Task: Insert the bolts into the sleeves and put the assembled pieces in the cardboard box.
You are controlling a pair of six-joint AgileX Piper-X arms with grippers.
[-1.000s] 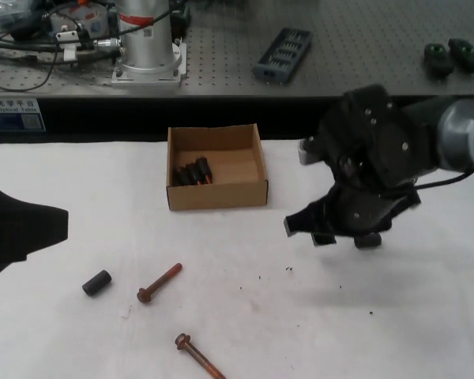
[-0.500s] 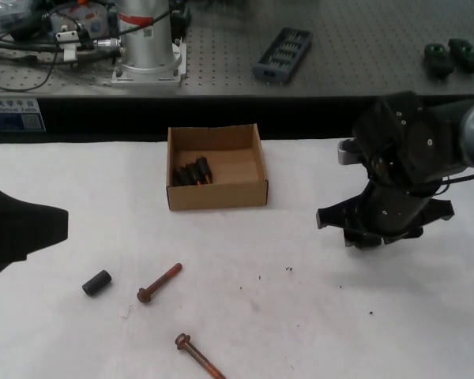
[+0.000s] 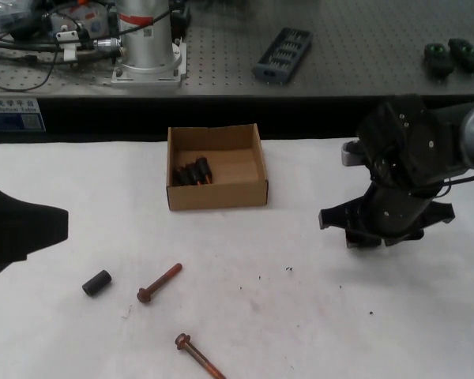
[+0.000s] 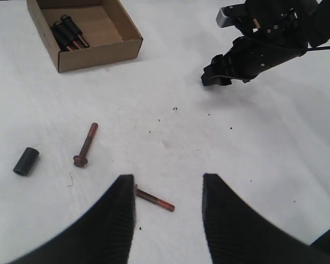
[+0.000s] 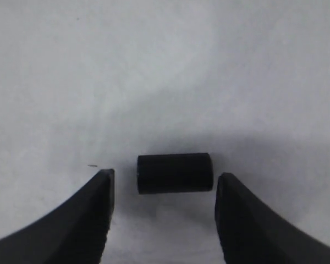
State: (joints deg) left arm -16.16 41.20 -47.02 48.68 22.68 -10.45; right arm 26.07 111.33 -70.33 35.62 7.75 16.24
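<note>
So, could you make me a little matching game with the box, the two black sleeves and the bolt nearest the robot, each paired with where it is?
Things:
1. cardboard box
2. sleeve in the right wrist view
3. left-hand sleeve in the high view
4. bolt nearest the robot

Places:
A. lying beside a loose bolt
B. holding several assembled pieces
C. between the open fingers of the right gripper
D. partly hidden behind a finger of the left gripper

Pairs: 1-B, 2-C, 3-A, 4-D
</note>
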